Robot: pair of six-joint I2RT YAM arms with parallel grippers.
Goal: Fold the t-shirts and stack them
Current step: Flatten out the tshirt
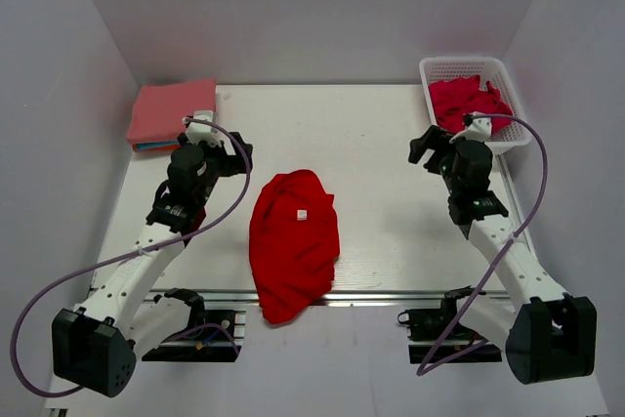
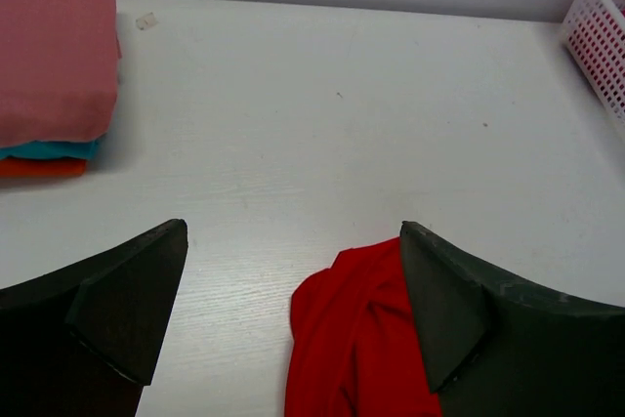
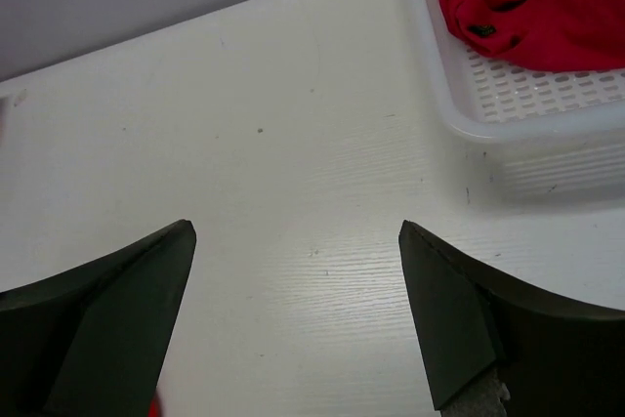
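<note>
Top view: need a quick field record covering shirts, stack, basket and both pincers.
red t-shirt: unfolded, bunched, near-centre of table, lower end over the near edge
neck tag: white, facing up
folded stack: far-left corner; salmon-pink on top, teal then orange below
basket: white lattice, far-right corner
crimson shirt: crumpled inside basket
left pincer: open, empty, near red t-shirt's far end
right pincer: open, empty, over bare table near basket
</note>
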